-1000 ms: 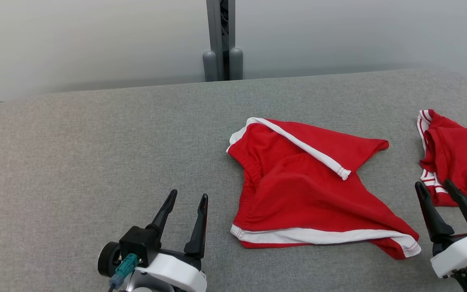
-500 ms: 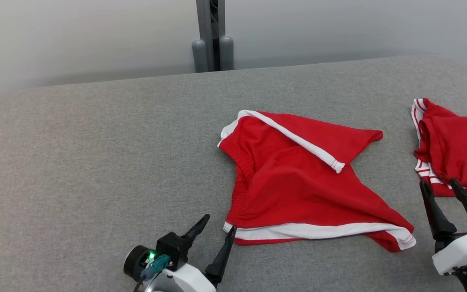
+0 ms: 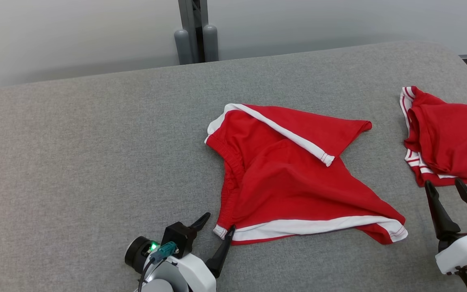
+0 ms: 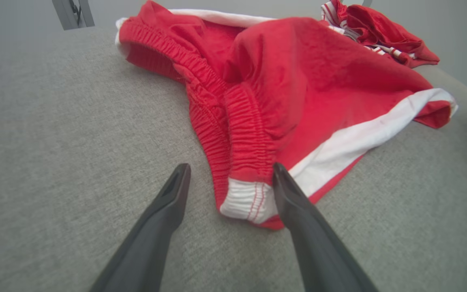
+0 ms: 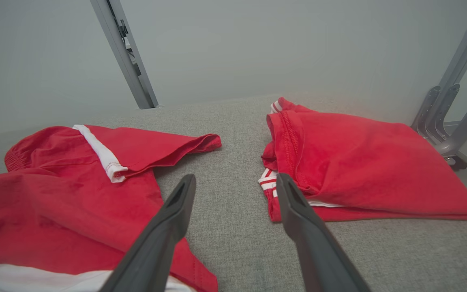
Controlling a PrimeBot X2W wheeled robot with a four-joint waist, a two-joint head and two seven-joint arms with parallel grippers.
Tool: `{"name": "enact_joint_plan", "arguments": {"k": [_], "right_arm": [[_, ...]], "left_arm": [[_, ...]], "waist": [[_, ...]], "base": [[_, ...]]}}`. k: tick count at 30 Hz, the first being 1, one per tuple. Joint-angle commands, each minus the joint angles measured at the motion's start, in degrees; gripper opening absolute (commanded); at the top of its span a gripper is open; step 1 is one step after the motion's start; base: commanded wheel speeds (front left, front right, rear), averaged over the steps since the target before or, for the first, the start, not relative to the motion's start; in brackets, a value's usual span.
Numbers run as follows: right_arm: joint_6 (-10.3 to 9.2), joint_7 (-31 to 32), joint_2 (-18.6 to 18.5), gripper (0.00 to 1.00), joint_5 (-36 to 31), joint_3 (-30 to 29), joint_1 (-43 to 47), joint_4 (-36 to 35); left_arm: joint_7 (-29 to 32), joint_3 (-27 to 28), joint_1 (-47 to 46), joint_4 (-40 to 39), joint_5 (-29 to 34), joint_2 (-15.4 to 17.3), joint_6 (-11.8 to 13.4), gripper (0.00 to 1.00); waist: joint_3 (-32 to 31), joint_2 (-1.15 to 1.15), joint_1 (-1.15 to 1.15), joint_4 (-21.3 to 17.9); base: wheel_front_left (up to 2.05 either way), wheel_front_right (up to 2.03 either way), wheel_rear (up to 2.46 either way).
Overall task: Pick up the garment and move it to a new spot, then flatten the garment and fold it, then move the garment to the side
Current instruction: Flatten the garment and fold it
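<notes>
The left hand (image 3: 219,222), spread, straddles the waistband corner of the crumpled red white-trimmed shorts (image 3: 294,186) on the grey fabric worktop (image 3: 87,154); the right hand (image 3: 443,183) is also spread, empty.

The left gripper (image 3: 219,222) has been brought forward and to its right, from a spot well apart from the red shorts (image 3: 294,182) up to their near waistband corner (image 4: 245,200). That corner is now taken in between its two fingers, and the right finger is set against the white edge. The gripper has also been tipped lower toward the grey surface (image 3: 75,162), and the head view itself has been shifted.
</notes>
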Motion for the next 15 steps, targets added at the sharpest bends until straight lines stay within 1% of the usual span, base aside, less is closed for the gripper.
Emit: {"name": "enact_joint_plan", "arguments": {"k": [1,5,6,7,8,9,15], "right_arm": [[0.01,-0.3,0.2,1.0,-0.2,-0.3,-0.6,0.3],[0.01,-0.3,0.5,1.0,-0.8,-0.4,-0.7,0.9],[0.01,-0.3,0.6,1.0,-0.9,-0.4,-0.7,1.0],[0.01,-0.3,0.6,1.0,-1.1,-0.3,-0.8,1.1],[0.01,-0.3,0.6,1.0,-1.2,-0.3,-0.7,1.1],[0.01,-0.2,0.7,1.0,-1.3,-0.2,-0.6,1.1],[0.01,-0.4,1.0,1.0,-2.2,-1.8,-0.5,2.3]], "left_arm": [[-0.1,-0.7,-1.0,0.7,-0.7,0.3,-0.3,1.0],[-0.3,-1.6,-1.3,1.4,-1.9,0.3,-0.5,1.0],[-0.4,-2.0,-1.2,1.4,-2.2,0.3,-0.5,0.98],[-0.4,-2.3,-1.1,1.4,-2.5,0.2,-0.6,0.56],[-0.4,-2.7,-1.1,1.5,-2.8,0.3,-0.6,0.18],[-0.4,-3.0,-1.2,1.6,-3.0,0.3,-0.8,0.0],[-0.6,-2.5,-1.9,0.3,-4.8,0.3,-0.9,0.0]], "waist": [[-0.1,0.0,0.0,0.1],[-0.4,0.0,0.0,0.5],[-0.4,0.0,0.0,0.6],[-0.5,0.0,0.0,0.7],[-0.5,0.0,0.0,0.7],[-0.6,0.0,0.0,0.8],[-0.6,0.0,0.0,1.0]], "base": [[0.0,0.0,0.0],[0.0,0.0,0.0],[0.0,0.0,0.0],[0.0,0.0,0.0],[0.0,0.0,0.0],[0.0,0.0,0.0],[0.0,0.0,0.0]]}}
